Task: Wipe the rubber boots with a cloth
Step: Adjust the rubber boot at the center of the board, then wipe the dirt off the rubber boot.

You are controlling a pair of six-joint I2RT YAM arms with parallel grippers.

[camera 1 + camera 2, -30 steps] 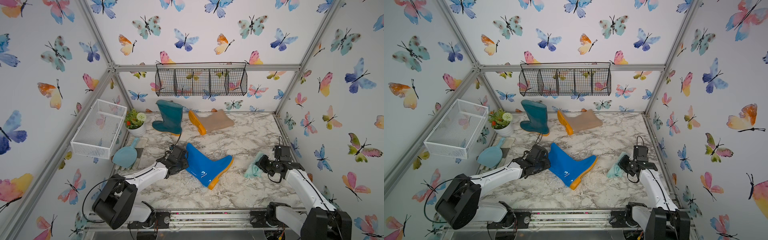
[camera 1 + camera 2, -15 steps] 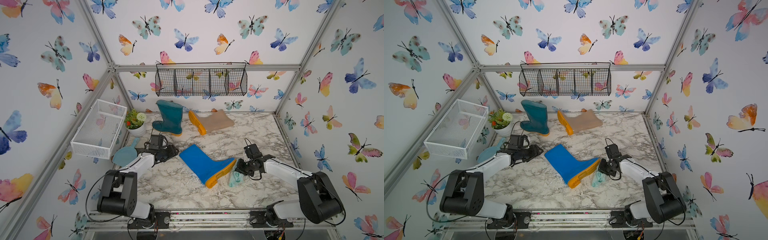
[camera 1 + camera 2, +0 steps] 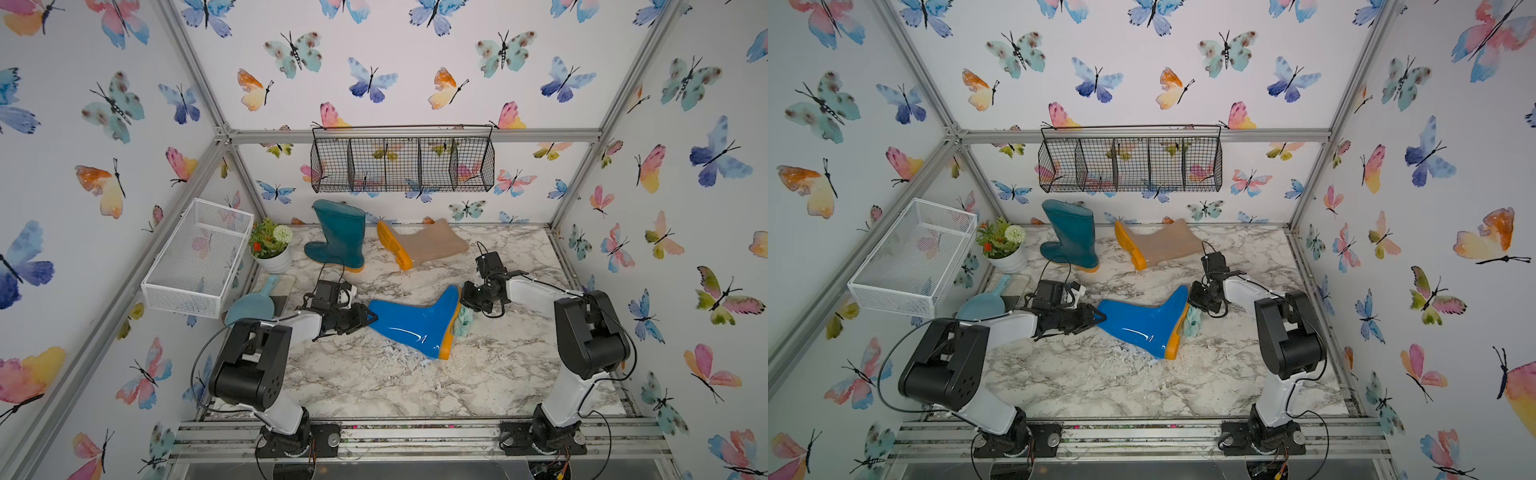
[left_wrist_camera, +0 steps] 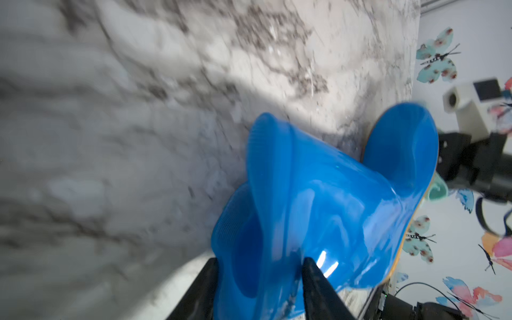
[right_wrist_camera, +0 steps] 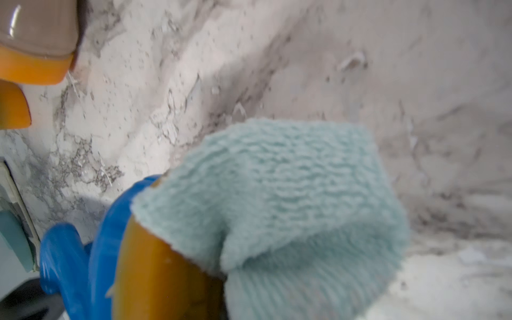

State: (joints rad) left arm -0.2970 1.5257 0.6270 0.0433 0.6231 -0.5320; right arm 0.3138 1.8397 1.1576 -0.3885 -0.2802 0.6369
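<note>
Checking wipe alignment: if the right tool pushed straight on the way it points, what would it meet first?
The cloth the right tool grips, then likely the blue boot's orange sole, which the cloth touches; depth is unclear.

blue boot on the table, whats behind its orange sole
The cloth, bunched against the sole of the blue boot, held by the right gripper. The cloth hides the gripper's fingertips.
</note>
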